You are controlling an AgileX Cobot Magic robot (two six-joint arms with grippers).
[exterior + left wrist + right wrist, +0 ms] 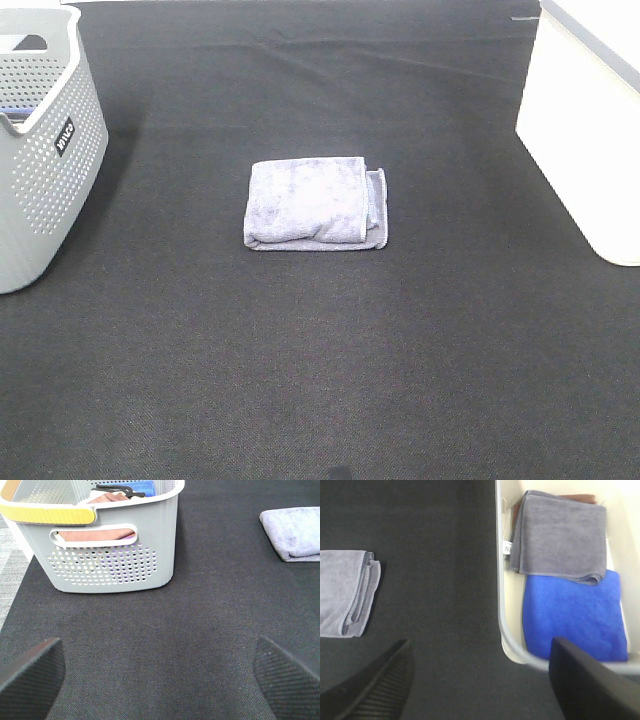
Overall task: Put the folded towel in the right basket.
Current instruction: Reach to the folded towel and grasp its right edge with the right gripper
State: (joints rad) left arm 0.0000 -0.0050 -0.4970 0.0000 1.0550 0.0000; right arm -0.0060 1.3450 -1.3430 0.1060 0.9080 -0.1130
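Note:
A folded lavender-grey towel [315, 204] lies flat on the black mat at the middle of the table. It also shows in the left wrist view [296, 531] and in the right wrist view [347, 592]. The right basket [590, 120] is white and stands at the right edge; its rim [501, 600] shows in the right wrist view. My left gripper [160, 672] is open and empty, low over the mat near the left basket. My right gripper [480, 680] is open and empty, above the mat beside the white basket's rim. Neither arm shows in the high view.
A grey perforated basket [40, 150] stands at the left; in the left wrist view it [105, 555] has a yellow handle and holds several cloths. The white basket holds a grey towel [559, 535] and a blue towel [575, 615].

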